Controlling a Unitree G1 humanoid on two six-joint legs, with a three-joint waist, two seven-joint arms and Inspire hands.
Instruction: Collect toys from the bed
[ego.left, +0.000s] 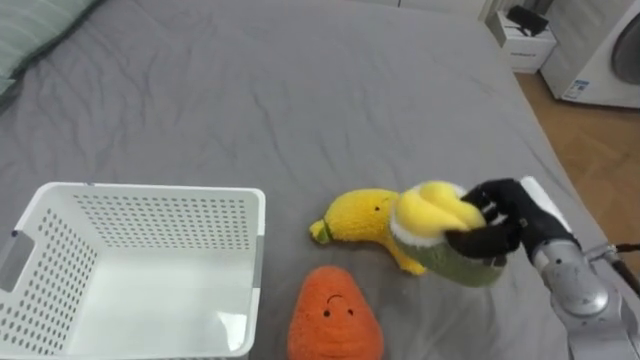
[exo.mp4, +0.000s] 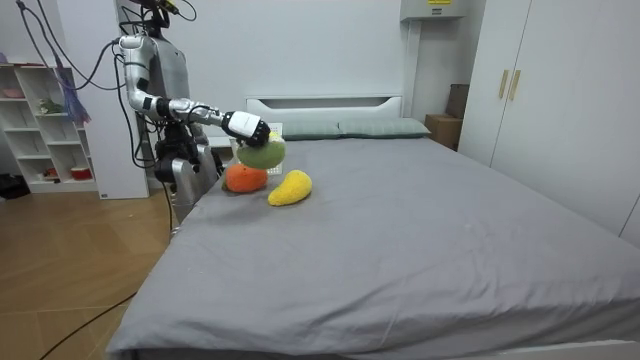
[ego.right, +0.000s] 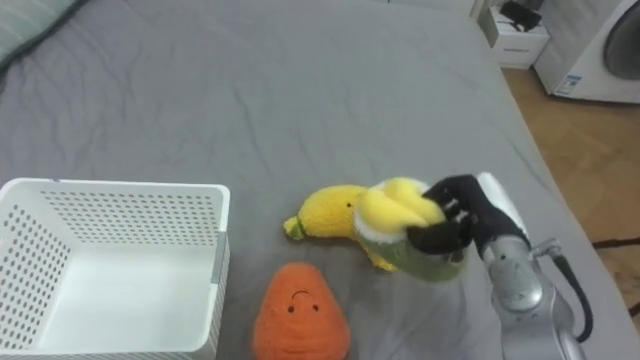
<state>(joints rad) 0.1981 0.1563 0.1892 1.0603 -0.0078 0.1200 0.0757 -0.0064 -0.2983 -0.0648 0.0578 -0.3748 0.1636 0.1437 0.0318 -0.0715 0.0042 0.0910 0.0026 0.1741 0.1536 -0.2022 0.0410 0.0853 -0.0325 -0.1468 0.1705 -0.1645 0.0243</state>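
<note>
- The white basket (ego.left: 150, 192) is running off the lower and left edges of the eye views;
- the orange plush toy (ego.left: 335, 312) is being cut off at its base by the lower edge;
- the yellow plush toy (ego.left: 352, 217) is losing its right end behind the green-and-yellow plush toy (ego.left: 432, 213);
- the right hand (ego.left: 500, 218), fingers wrapping round that toy, is covering its right side;
- in the room view the toys are showing too small to make out any detail.

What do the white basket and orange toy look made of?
White basket: probably rigid moulded plastic, smooth, faintly glossy; walls pierced by regular rows of holes. Orange toy: plush fabric, matte fuzzy pile, soft rounded outline, dark face marks; filling unseen.
</note>
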